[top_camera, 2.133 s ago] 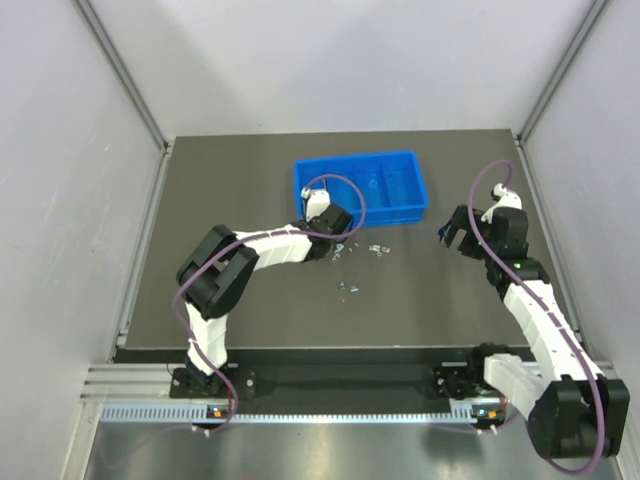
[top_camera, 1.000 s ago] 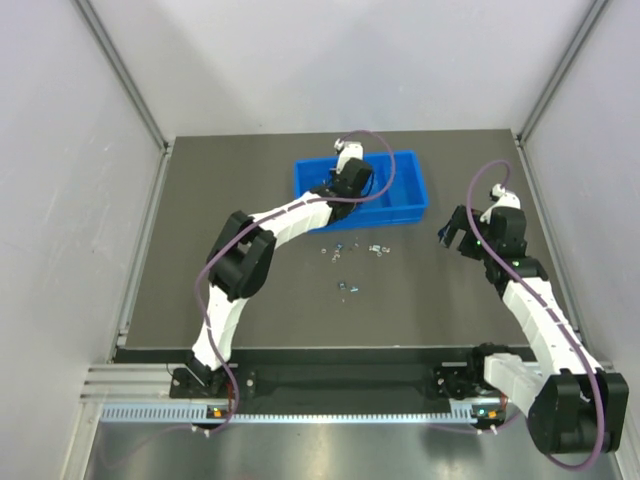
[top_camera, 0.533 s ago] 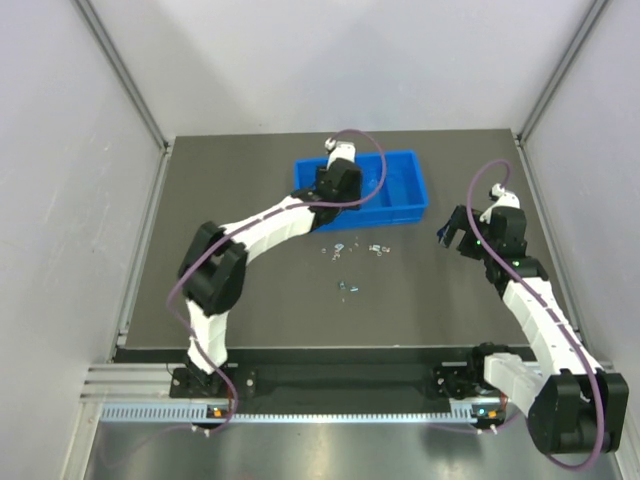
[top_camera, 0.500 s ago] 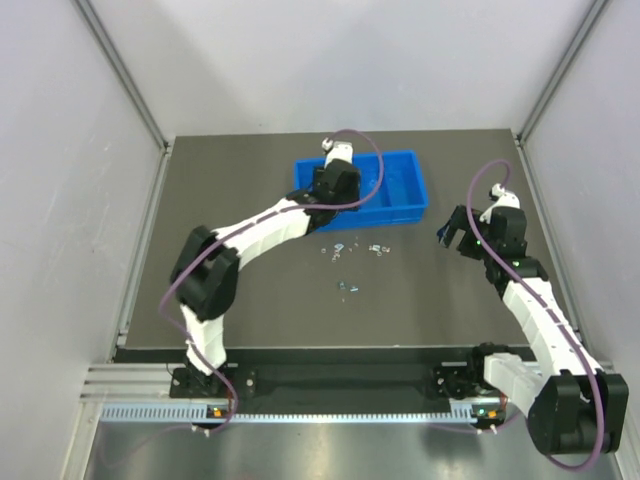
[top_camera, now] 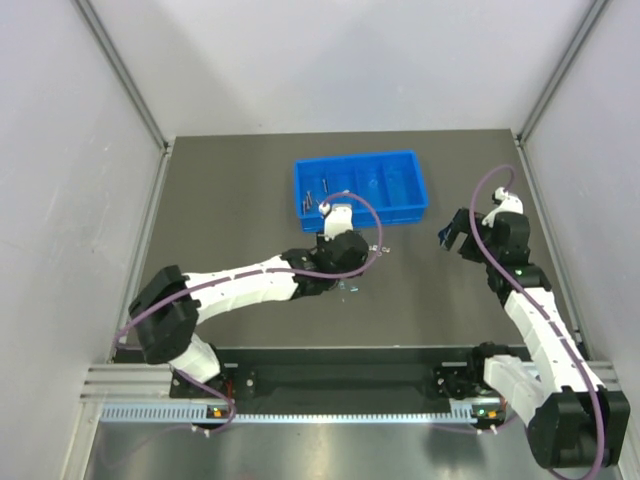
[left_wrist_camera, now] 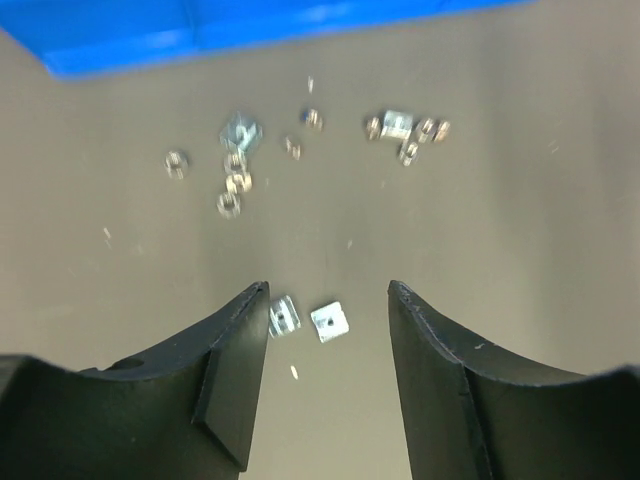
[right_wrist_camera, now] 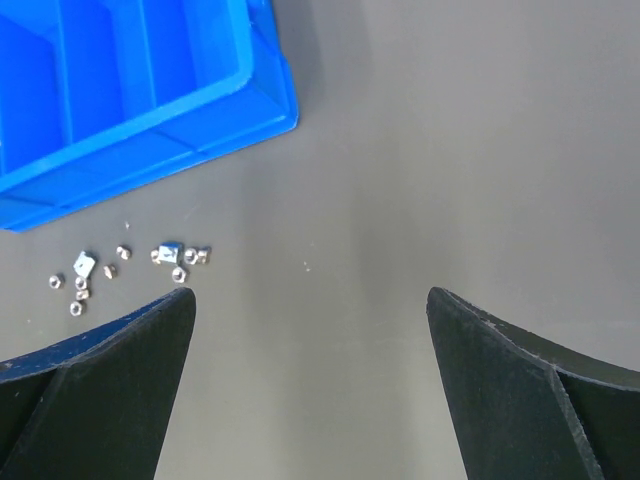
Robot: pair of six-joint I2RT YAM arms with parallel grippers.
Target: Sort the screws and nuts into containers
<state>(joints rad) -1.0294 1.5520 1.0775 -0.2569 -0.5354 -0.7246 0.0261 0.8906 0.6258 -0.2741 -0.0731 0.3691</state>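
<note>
The left fingers (left_wrist_camera: 235,380) stood open and empty, well above the tabletop (left_wrist_camera: 520,230). Two square nuts (left_wrist_camera: 329,321) lay side by side just ahead, between their tips, and the blue tray (left_wrist_camera: 120,45) lay beyond. The right fingers (right_wrist_camera: 100,390), spread wide and empty, hung well apart.

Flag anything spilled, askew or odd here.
Nothing looks damaged. Small silvery nuts lie scattered loose on the table in front of the blue tray, outside its compartments. Two square nuts lie apart from that scatter, framed by the open left gripper in its wrist view.
</note>
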